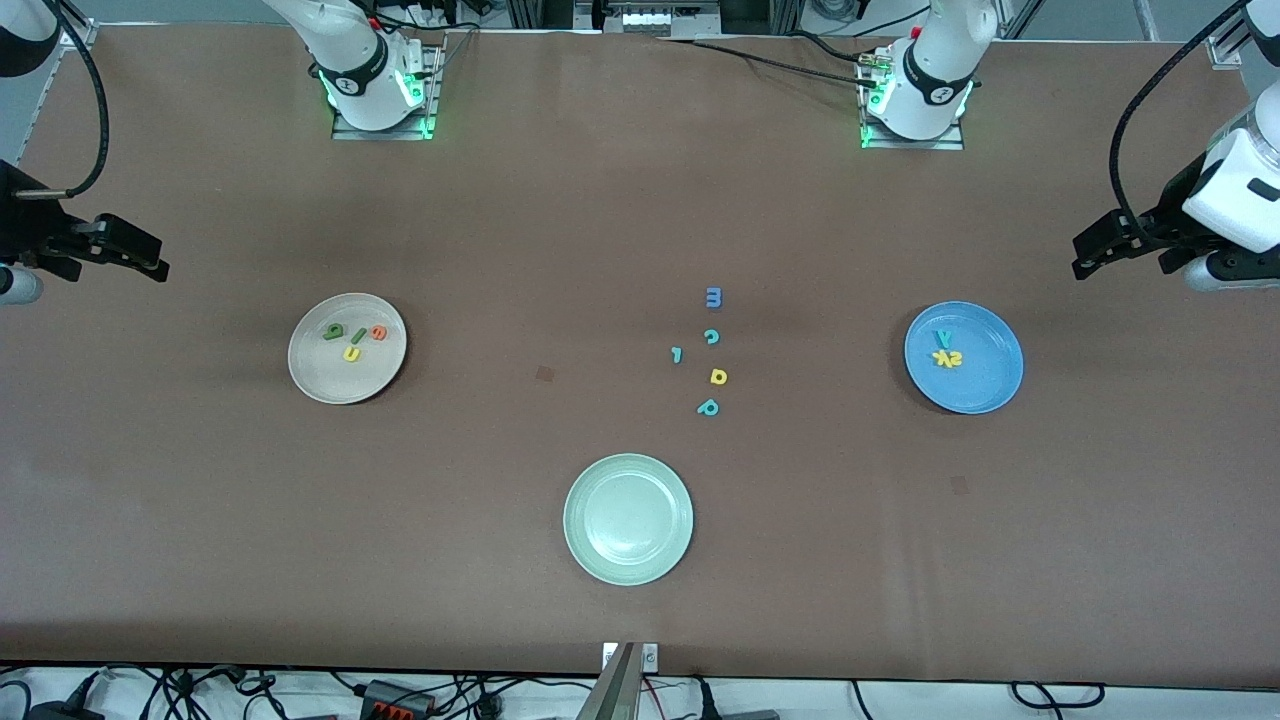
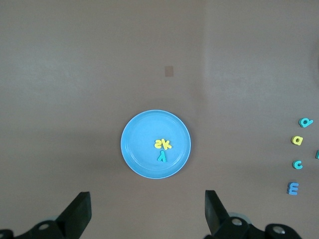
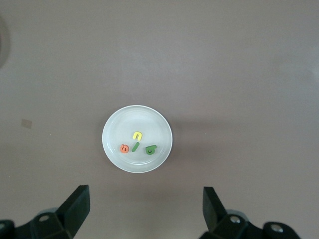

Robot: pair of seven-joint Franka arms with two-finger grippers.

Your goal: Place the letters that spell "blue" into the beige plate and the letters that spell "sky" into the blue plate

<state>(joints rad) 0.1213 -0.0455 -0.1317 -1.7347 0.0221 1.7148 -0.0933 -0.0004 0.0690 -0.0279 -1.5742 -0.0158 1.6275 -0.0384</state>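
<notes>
The beige plate (image 1: 340, 385) lies toward the right arm's end of the table. In it are a green b (image 1: 333, 331), a thin green l (image 1: 356, 334), an orange e (image 1: 378, 333) and a yellow u (image 1: 352, 353); the right wrist view shows this plate (image 3: 117, 154) too. The blue plate (image 1: 985, 385) lies toward the left arm's end and holds a teal y (image 1: 941, 339) and a yellow s and k (image 1: 947, 358), which also show in the left wrist view (image 2: 163, 144). My right gripper (image 1: 150, 258) (image 3: 144, 206) hangs open and empty, high over the table's edge. My left gripper (image 1: 1085, 255) (image 2: 148, 209) does the same at its own end.
A pale green plate (image 1: 575, 520) lies nearer to the front camera, mid-table. Loose letters lie between the plates: a blue m (image 1: 713, 297), a teal c (image 1: 711, 337), a small teal piece (image 1: 677, 354), a yellow a-like letter (image 1: 718, 376) and a teal p (image 1: 708, 407).
</notes>
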